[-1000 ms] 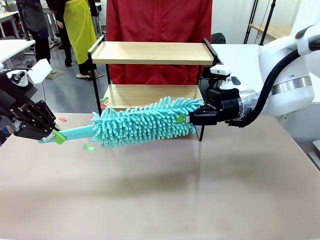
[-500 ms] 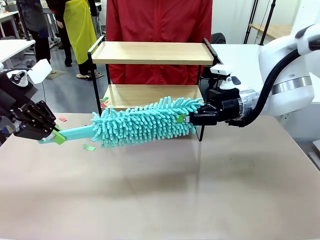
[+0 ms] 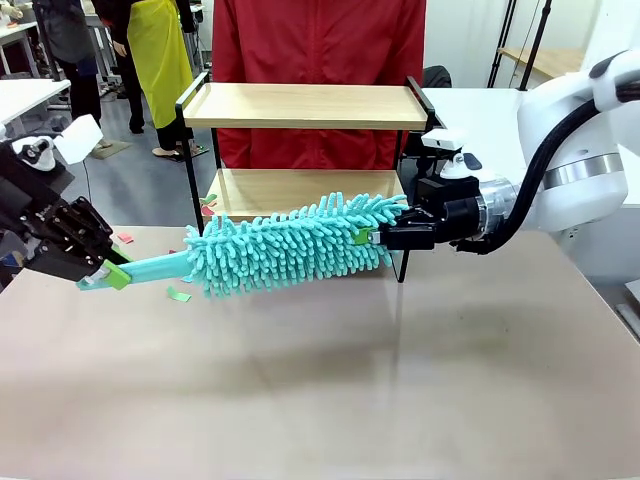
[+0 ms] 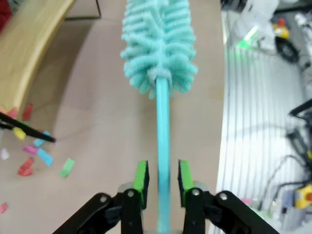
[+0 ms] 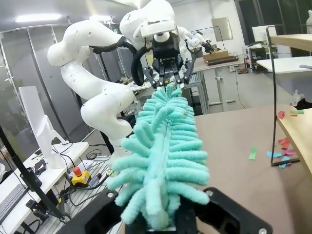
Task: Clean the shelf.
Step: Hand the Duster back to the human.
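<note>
The shelf [image 3: 300, 105], two light boards in a black frame, stands at the table's far side. In front of it a teal fluffy duster [image 3: 290, 245] hangs level above the table. My right gripper [image 3: 368, 238] is shut on its fluffy tip end; in the right wrist view the tufts [image 5: 163, 141] rise from between its fingers [image 5: 156, 222]. My left gripper [image 3: 110, 275] is at the handle [image 3: 150, 266]. In the left wrist view its green pads [image 4: 142, 178] stand a little apart from the handle [image 4: 163, 126], open with a gap on each side.
Small coloured paper scraps [image 3: 178, 295] lie on the table by the shelf's left leg, also in the left wrist view as scraps [image 4: 34, 151]. A person in a red top [image 3: 320, 40] stands behind the shelf. The near half of the brown table [image 3: 330, 400] is bare.
My left gripper's jaws have parted from the duster's handle, which they gripped before. The duster and the right gripper have hardly moved.
</note>
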Available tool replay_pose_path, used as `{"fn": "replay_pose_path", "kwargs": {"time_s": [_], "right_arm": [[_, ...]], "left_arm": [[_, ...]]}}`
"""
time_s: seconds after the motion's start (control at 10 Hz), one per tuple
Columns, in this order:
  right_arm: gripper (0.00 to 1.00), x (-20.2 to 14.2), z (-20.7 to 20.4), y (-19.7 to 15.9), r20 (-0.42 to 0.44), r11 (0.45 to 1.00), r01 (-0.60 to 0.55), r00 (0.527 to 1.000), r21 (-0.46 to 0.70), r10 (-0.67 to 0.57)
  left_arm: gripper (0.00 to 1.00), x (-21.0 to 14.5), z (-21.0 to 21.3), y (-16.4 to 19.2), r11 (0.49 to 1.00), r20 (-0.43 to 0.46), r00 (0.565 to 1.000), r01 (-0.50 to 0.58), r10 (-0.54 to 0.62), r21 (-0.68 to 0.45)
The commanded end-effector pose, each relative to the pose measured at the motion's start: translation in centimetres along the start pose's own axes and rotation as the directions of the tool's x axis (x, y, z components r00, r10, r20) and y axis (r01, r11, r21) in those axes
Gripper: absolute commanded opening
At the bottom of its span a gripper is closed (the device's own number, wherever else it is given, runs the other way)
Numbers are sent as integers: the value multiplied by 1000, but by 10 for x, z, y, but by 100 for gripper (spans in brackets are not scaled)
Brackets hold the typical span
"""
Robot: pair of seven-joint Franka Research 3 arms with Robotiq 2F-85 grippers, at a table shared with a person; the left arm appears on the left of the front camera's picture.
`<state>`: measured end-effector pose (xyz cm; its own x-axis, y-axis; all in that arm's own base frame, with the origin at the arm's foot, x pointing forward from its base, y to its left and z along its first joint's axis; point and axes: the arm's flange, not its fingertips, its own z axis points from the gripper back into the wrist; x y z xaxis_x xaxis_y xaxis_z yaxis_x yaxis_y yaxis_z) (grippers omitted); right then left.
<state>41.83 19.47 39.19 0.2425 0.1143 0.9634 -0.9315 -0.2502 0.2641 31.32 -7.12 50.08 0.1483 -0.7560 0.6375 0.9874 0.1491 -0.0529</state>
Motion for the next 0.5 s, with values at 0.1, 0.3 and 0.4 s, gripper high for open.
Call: {"fn": "replay_pose_path", "kwargs": {"time_s": [0.1,0.3,0.4], "right_arm": [[0,1,-1,2,-6,1000,-5,1000,-7,5],[0,1,-1,2,-6,1000,-5,1000,-7,5],[0,1,-1,2,-6,1000,-5,1000,-7,5]], "left_arm": [[100,-9,47,5,991,336,933,-128,132,-35],[100,-28,88,12,988,460,875,-147,152,-48],[100,-41,107,18,987,514,844,-159,154,-36]]}}
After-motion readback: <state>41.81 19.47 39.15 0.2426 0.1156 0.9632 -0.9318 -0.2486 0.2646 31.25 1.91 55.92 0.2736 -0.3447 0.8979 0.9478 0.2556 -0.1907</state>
